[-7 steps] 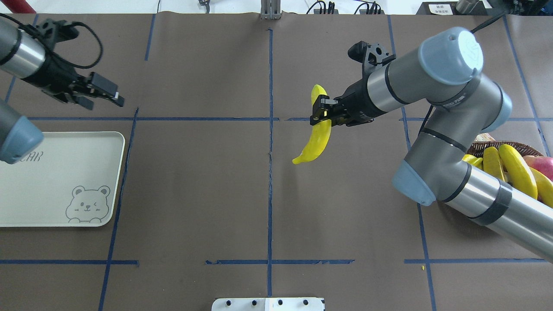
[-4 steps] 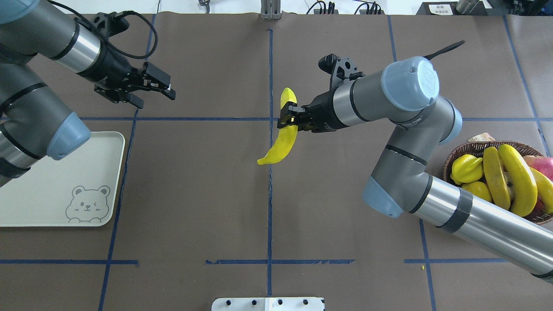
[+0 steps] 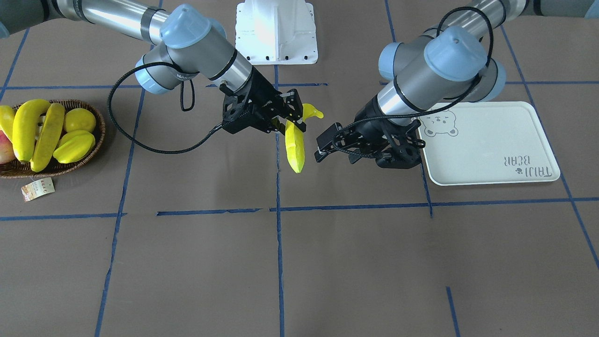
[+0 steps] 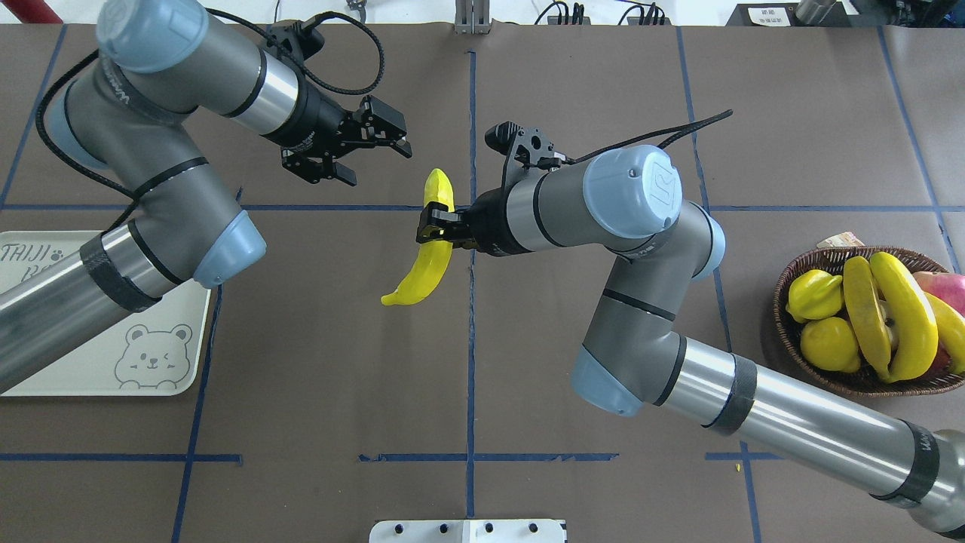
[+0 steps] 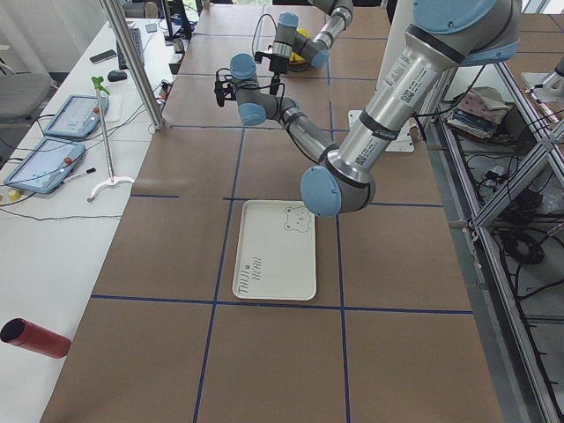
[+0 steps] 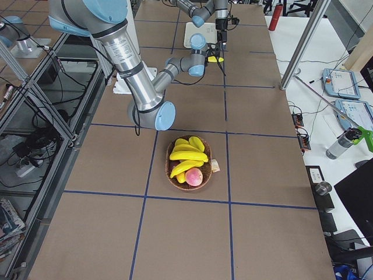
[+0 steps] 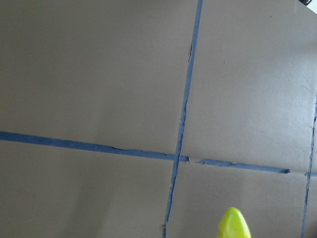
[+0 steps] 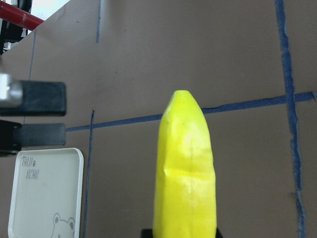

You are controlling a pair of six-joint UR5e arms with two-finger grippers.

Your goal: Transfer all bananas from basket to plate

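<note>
The right gripper (image 4: pixel 435 228), a black two-finger pincer at the centre of the overhead view, is clamped on a long, curved, bright-yellow banana (image 4: pixel 424 260) a little above its middle. The banana hangs over the crossing of blue tape lines (image 4: pixel 471 317) on the brown paper table (image 4: pixel 332 392), its lower tip pointing toward the lower left.

Just up and left of it is the left gripper (image 4: pixel 377 154), its jaws apart and holding nothing. It is near the banana's upper tip but not touching it. In the front-facing view the two grippers face each other with the banana (image 3: pixel 295 150) between them.

Bare brown paper lies between the banana and the flat, rectangular, off-white plate (image 4: pixel 75 377) with a bear drawing at the left edge, partly under the left arm.

At the right edge, well apart, the oval dark wicker basket (image 4: pixel 825 258) holds three more bananas (image 4: pixel 901 313) among other fruit.
</note>
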